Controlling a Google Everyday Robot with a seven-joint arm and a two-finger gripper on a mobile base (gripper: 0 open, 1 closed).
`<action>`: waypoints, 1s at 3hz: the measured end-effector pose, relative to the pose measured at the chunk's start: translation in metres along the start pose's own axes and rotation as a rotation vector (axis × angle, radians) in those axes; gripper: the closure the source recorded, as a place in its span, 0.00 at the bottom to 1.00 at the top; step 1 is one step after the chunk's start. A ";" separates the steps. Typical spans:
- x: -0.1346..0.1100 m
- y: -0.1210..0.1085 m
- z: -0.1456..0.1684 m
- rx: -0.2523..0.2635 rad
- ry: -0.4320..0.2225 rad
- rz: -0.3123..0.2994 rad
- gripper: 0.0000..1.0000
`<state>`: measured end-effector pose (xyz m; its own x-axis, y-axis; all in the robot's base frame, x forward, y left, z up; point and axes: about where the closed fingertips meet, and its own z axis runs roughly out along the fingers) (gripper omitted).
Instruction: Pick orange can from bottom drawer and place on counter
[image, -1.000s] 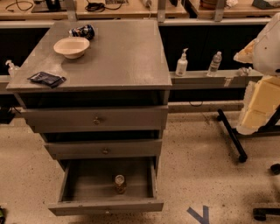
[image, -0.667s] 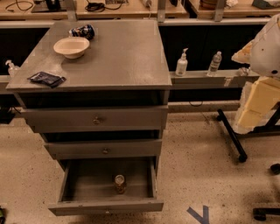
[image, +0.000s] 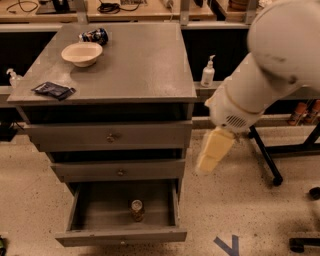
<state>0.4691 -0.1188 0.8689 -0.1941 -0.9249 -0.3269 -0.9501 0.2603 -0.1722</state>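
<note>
The orange can (image: 136, 210) stands upright on the floor of the bottom drawer (image: 120, 235), which is pulled open. The counter (image: 140, 65) is the grey top of the cabinet. My gripper (image: 214, 150) hangs as a cream-coloured piece below the big white arm, to the right of the cabinet at the height of the middle drawer. It is above and to the right of the can and apart from it. It holds nothing that I can see.
On the counter are a cream bowl (image: 81, 53), a dark blue can (image: 94, 35) lying on its side, and a dark packet (image: 53, 90). A white pump bottle (image: 208, 72) stands on the shelf behind. Black stand legs (image: 265, 157) are on the floor at right.
The white arm has swung in from the right edge toward the cabinet, bringing the gripper close to its right side. The can and drawers have not moved.
</note>
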 end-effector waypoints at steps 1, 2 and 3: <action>-0.008 -0.002 0.018 0.031 -0.026 -0.006 0.00; -0.006 -0.008 0.037 0.003 -0.017 0.015 0.00; 0.008 0.019 0.110 -0.112 -0.064 0.056 0.00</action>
<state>0.4768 -0.0907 0.7614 -0.2345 -0.8894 -0.3925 -0.9603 0.2747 -0.0486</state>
